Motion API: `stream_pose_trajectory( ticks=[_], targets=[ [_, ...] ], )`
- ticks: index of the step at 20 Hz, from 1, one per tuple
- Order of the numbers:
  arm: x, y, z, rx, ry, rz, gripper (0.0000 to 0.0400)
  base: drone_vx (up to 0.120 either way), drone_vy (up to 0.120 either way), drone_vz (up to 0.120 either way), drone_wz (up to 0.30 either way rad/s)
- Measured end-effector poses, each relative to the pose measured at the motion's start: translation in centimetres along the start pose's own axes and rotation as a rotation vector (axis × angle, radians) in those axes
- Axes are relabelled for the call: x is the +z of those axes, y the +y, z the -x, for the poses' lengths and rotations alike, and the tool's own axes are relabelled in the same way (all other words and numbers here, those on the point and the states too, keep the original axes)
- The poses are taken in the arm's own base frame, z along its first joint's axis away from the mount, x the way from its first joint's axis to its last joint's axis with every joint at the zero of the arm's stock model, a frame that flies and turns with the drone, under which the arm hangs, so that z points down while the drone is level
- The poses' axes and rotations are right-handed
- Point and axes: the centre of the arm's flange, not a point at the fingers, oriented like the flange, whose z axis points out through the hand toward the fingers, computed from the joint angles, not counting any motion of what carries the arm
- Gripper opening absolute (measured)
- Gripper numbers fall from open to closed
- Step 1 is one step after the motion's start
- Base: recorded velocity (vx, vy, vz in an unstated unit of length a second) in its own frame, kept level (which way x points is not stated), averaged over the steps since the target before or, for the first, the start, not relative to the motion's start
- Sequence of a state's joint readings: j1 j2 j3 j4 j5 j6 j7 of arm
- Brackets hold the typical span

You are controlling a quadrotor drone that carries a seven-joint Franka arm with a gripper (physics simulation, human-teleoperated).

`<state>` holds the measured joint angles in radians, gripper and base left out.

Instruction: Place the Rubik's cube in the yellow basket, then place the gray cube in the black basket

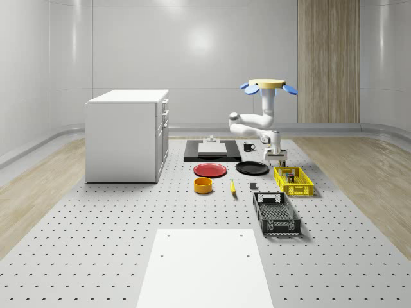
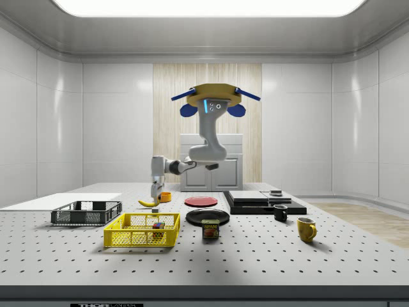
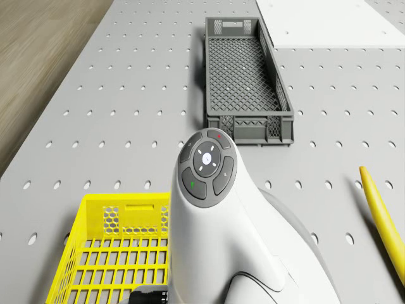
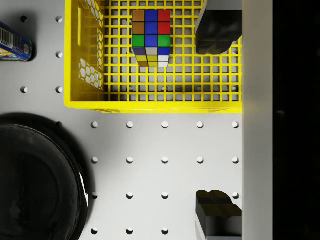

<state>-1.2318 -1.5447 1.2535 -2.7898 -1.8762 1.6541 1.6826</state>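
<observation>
Rubik's cube (image 4: pixel 150 37) sits inside yellow basket (image 4: pixel 150 106). Gripper (image 4: pixel 218 125) above basket's edge, fingers wide, empty. I'd lift straight clear, then go find the gray cube.

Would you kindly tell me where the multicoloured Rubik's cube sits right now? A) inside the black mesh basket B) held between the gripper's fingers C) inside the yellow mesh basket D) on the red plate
C: in the wrist view the multicoloured Rubik's cube rests on the floor of the yellow mesh basket, with the open gripper apart from it and holding nothing.
</observation>
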Motion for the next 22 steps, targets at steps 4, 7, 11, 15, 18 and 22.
stream_pose_trajectory(
  ticks=[4,7,11,15,18,22],
  targets=[
    [0.0,0.0,0.0,0.0,0.0,0.0,0.04,0.12,-0.12,0.0,0.0],
    [0.0,0.0,0.0,0.0,0.0,0.0,0.04,0.107,-0.12,0.0,0.0],
    [0.0,0.0,0.0,0.0,0.0,0.0,0.04,0.0,-0.12,0.0,0.0],
    [0.0,0.0,0.0,0.0,0.0,0.0,0.04,0.0,-0.12,0.0,0.0],
    [0.0,0.0,0.0,0.0,0.0,0.0,0.04,0.0,-0.12,-0.107,0.0],
    [0.0,0.0,0.0,0.0,0.0,0.0,0.04,0.0,-0.12,-0.1,0.0]
  ],
)
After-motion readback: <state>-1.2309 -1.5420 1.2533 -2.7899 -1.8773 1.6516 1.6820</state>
